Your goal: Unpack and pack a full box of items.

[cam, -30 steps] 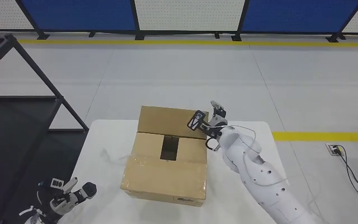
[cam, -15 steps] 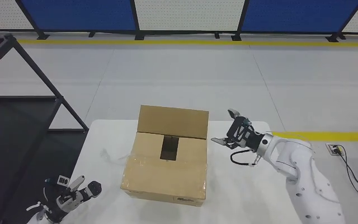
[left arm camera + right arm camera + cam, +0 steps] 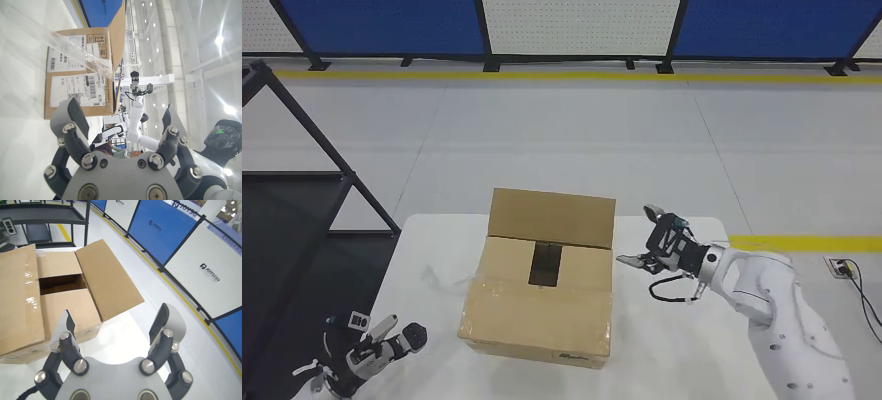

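Note:
A brown cardboard box [image 3: 542, 290] stands in the middle of the white table [image 3: 672, 340]. Its far flap [image 3: 552, 218] is raised and tilts outward. A dark gap [image 3: 544, 263] shows between the inner flaps, and the near flap lies flat under clear tape. My right gripper [image 3: 638, 238] hovers open just right of the box's far right corner, touching nothing. In the right wrist view the open gripper [image 3: 115, 321] faces the box [image 3: 56, 302] and the raised flap [image 3: 105, 281]. My left gripper [image 3: 402, 328] is open and empty at the table's front left. The left wrist view has the gripper [image 3: 122, 115] facing the labelled box side [image 3: 75, 75].
A loose strip of clear tape [image 3: 79, 53] hangs off the box's left side. A black metal rack [image 3: 292, 200] stands left of the table. Blue and white partition panels [image 3: 582, 25] line the far side of the floor. Bare tabletop lies right of the box.
My right gripper left the raised flap's corner, swung out to the right of the box, then edged back toward it. The left gripper shifted slightly.

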Tool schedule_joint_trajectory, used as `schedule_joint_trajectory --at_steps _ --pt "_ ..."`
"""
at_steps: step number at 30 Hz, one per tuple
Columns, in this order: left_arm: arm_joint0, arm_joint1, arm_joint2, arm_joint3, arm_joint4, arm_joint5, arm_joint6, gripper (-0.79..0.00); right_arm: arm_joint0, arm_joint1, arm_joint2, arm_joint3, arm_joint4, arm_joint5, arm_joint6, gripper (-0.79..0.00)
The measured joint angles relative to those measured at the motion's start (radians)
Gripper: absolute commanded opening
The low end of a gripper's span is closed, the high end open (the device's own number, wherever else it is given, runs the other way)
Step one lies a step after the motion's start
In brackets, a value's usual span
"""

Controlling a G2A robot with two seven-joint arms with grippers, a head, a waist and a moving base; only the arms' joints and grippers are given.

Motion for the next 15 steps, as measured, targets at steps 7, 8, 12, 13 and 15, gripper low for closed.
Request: schedule_joint_trajectory --at_steps 7,8,12,13,15 --pt "0.024 0.001 -0.021 -0.064 -0.073 0.031 -0.050 0.000 0.087 0.026 -0.097 0.179 0.549 -0.129 0.452 0.000" --pt "0.029 0.002 -0.036 -0.072 -0.100 0.037 -0.074 0.000 0.104 0.037 -0.139 0.189 0.671 -0.111 0.547 0.000" --pt "0.041 0.006 -0.079 -0.087 -0.174 0.066 -0.119 0.000 0.142 0.090 -0.289 0.168 1.030 -0.021 0.648 0.000" --pt "0.043 0.007 -0.086 -0.087 -0.186 0.079 -0.128 0.000 0.146 0.096 -0.305 0.164 1.096 -0.014 0.645 0.000" --pt "0.044 0.008 -0.093 -0.087 -0.195 0.099 -0.137 0.000 0.146 0.096 -0.302 0.164 1.182 -0.015 0.641 0.000"
